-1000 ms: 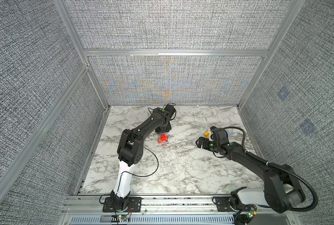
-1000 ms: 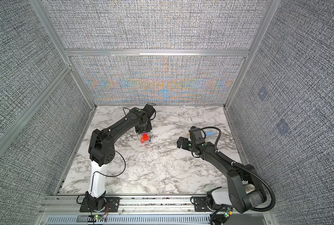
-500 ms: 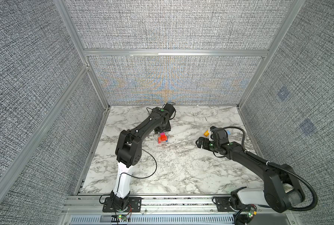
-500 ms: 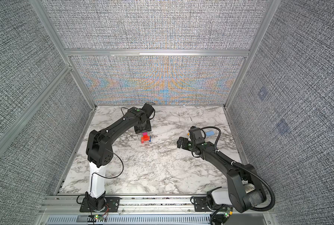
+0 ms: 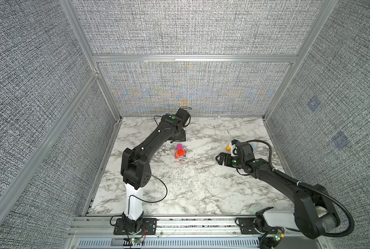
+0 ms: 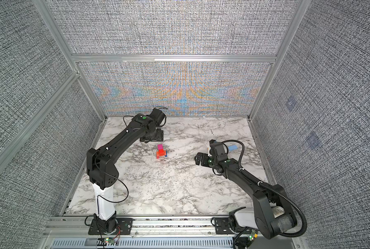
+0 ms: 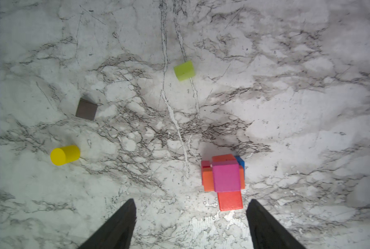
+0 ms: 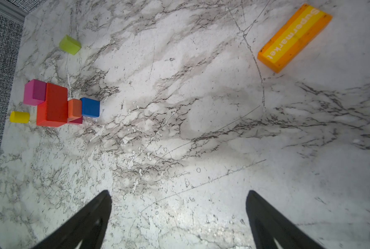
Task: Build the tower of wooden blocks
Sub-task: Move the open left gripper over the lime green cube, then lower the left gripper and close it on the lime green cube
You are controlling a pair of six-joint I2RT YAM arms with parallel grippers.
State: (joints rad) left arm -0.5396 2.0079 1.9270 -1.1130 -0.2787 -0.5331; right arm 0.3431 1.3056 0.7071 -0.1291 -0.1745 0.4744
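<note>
The tower (image 5: 180,151) (image 6: 161,151) is a low cluster on the marble in both top views. In the left wrist view a magenta block (image 7: 226,176) lies on top of an orange block (image 7: 207,180), a red block (image 7: 230,200) and a blue block (image 7: 240,162). My left gripper (image 7: 190,207) (image 5: 176,139) hangs open just behind the tower and holds nothing. Loose wood blocks lie beyond it: lime (image 7: 184,70), brown (image 7: 86,109) and a yellow cylinder (image 7: 65,154). My right gripper (image 8: 178,200) (image 5: 220,159) stands open and empty over bare marble, well to the right of the tower (image 8: 54,105).
An orange and yellow brick marked Supermarket (image 8: 294,38) lies near the right gripper. In a top view an orange block (image 5: 228,147) and a light blue block (image 5: 253,146) sit behind the right wrist. Grey walls with metal rails enclose the table.
My left gripper has opened, let go of the magenta block on the tower and drawn back from it. The right arm has moved only slightly.
</note>
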